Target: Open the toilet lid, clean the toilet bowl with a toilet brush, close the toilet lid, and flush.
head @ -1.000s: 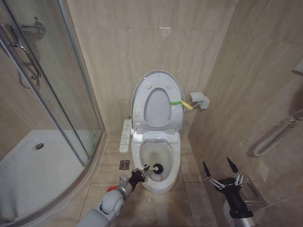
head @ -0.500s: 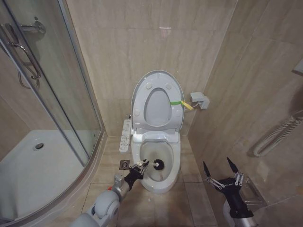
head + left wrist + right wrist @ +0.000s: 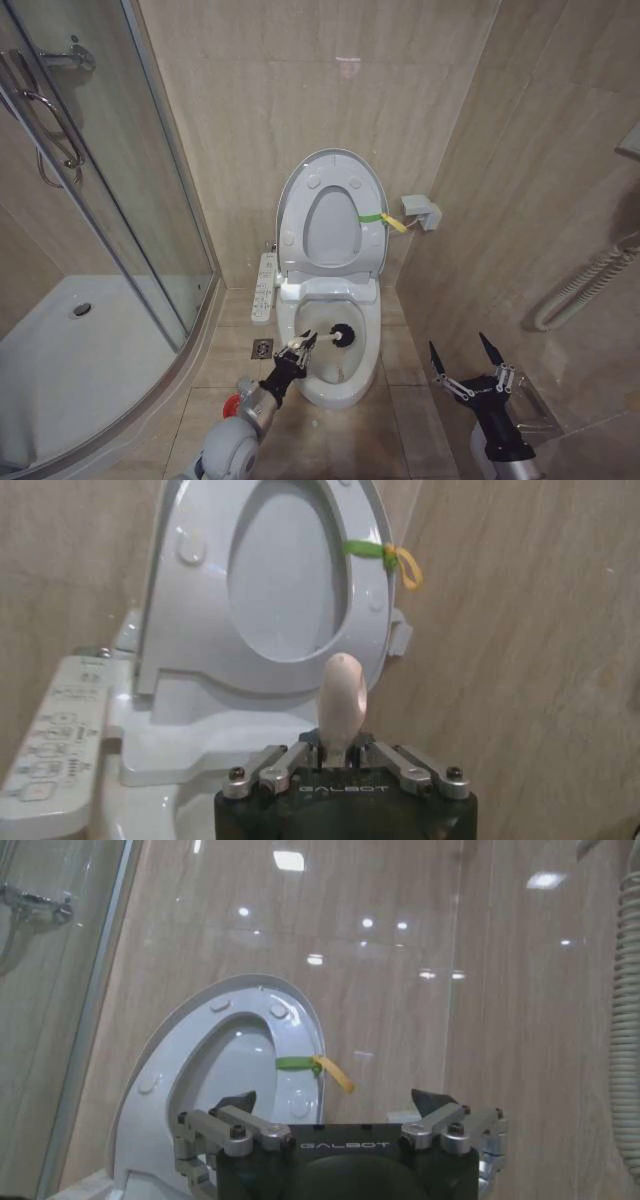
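Observation:
The toilet lid stands upright against the wall with the seat ring raised against it. Below it, the toilet bowl is open and stained yellowish inside. My left gripper is at the bowl's near left rim, shut on the pale handle of the toilet brush, whose dark head sits inside the bowl. In the left wrist view the handle sticks up from my shut left gripper in front of the lid. My right gripper is parked open at the lower right, and the right gripper faces the lid.
Something red shows at my left arm. The glass shower door and white shower tray are on the left. A control panel hangs at the toilet's left side. A white hose runs along the right wall.
My left gripper has lifted the brush within the bowl. More of the red thing shows at the arm. The right arm has not moved.

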